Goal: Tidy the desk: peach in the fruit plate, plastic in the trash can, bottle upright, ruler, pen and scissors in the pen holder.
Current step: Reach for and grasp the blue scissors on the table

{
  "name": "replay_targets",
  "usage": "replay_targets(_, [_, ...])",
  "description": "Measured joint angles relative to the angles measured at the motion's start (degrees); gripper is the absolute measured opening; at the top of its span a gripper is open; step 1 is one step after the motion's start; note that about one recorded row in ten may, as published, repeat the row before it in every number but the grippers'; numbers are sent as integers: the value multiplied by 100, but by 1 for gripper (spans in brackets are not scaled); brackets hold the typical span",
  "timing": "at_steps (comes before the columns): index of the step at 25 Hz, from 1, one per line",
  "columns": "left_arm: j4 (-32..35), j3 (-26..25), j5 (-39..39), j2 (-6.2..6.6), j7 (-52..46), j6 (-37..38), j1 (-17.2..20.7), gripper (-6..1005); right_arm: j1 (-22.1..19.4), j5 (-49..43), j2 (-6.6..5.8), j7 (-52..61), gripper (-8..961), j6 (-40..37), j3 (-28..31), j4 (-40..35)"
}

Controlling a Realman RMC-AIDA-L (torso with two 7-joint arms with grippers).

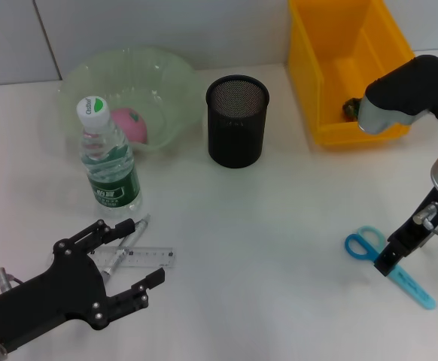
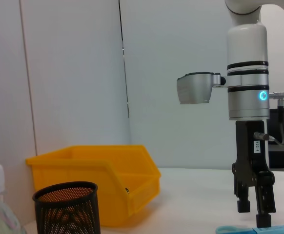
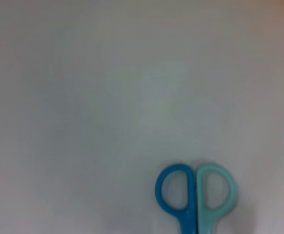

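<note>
My left gripper (image 1: 145,250) is open and low at the front left, its jaws spread over the clear ruler (image 1: 162,258) and the pen (image 1: 138,233) lying on the desk. My right gripper (image 1: 388,262) is down at the front right, open just above the blue scissors (image 1: 362,245), which lie flat on the desk. The left wrist view shows that gripper (image 2: 254,214) just above the scissors (image 2: 278,229), and the right wrist view shows their handles (image 3: 195,195). The pink peach (image 1: 131,124) lies in the green fruit plate (image 1: 170,75). The bottle (image 1: 110,162) stands upright. The black mesh pen holder (image 1: 236,120) is empty.
The yellow trash bin (image 1: 309,68) stands at the back right with a small dark item (image 1: 348,107) in it. The bottle stands just behind my left gripper. White desk lies between the pen holder and both grippers.
</note>
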Motion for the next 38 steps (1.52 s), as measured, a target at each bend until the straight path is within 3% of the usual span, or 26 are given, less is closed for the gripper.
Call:
replay_targets(31, [-61,-5,0,0,60,21,-24,785,-73,75,8,166,817,317,-447,37])
replay_targets(38, [-61,22,-3,0,63,24,-24,785,-127,90,7,165,771,439,-618,72])
